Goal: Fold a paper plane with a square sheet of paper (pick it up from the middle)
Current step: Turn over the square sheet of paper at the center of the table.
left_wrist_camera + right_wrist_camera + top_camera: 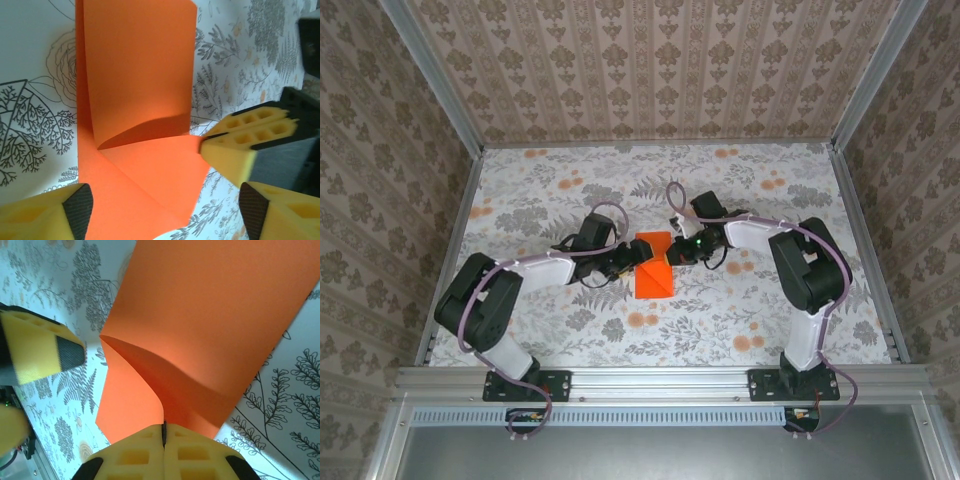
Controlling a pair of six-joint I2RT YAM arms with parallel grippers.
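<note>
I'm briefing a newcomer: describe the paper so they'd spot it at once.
On the floral table, look between the left gripper and right gripper. The sheet of paper there is partly folded, solid bright orange, unlike the pale printed flower spots.

Floral table (550, 200), square sheet of paper (654, 272) partly folded mid-table

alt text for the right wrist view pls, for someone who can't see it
The right pincer, yellow foam fingers shut together, pinches the near edge of a bright orange, partly folded square sheet of paper, one flap curling up, over a white floral-print table surface. The left pincer stands open at the left edge.
</note>
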